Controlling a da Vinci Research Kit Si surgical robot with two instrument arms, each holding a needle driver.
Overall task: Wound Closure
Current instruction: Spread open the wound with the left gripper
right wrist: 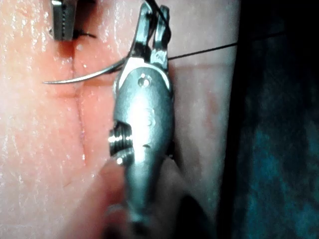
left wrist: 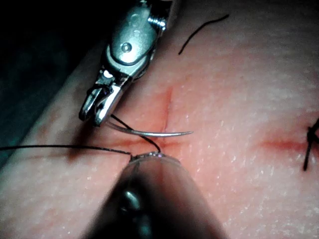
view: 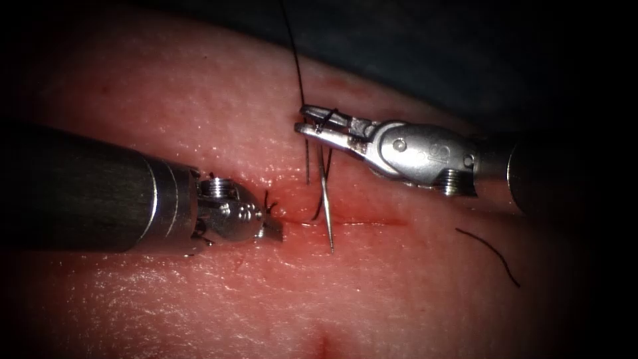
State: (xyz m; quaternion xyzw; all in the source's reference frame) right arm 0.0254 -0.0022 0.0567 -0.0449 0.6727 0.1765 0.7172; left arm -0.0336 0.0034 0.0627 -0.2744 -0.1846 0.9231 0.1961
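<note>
Gripping the curved needle [view: 325,199] near its thread end, the right tool [view: 312,119] has its jaws slightly parted, the point hanging free just above the cut [view: 372,223], not in the tissue [view: 399,292]. Beside it the left tool [view: 269,226] rests at the cut's left end, its jaws' state hard to tell; one tied stitch [left wrist: 310,144] shows further along, while this stretch lies unclosed with thread [view: 296,60] trailing away.

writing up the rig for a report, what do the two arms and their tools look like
Both arms end in dark, round shafts. The left tool has a short silver metal wrist with a threaded screw head on top. The right tool is polished silver, with two long slim jaws, a round pivot pin, faint engraved markings and a threaded screw.
</note>
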